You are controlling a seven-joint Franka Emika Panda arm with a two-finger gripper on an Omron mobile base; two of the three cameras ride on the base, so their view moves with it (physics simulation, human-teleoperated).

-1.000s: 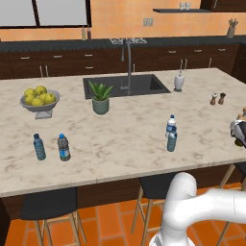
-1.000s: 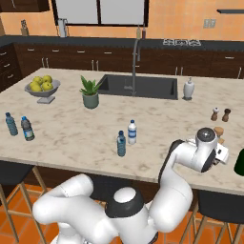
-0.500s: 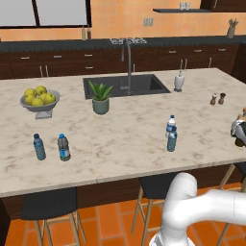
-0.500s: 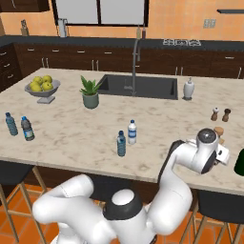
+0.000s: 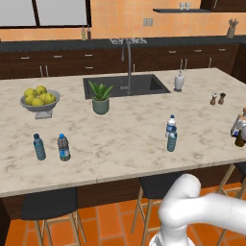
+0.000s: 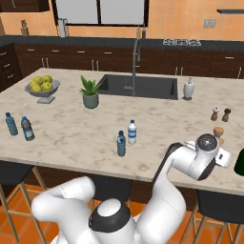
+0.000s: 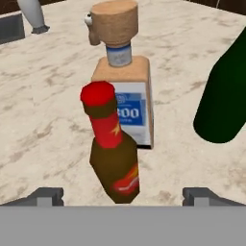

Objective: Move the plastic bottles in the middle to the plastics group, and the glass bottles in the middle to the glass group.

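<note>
**Brown bottle parked with the glass, water bottles next**

Nearest the hand, the gripper [image 7: 123, 194] is spread wide, with the brown glass bottle [image 7: 113, 150] standing free between its tips, just in front of the pale labelled bottle [image 7: 126, 81] and beside a dark green bottle [image 7: 225, 93]. Glass looks stiff, heavyish and breakable, so no bumping it on the way out.

Farther off, mid-counter [image 5: 120, 144], the two water bottles [image 5: 171, 133] stand close together. I'd guess they're light, a bit squashy and slick, so grab the body below the cap. The plastics pair [image 5: 51, 147] sits way over at the far left.
</note>
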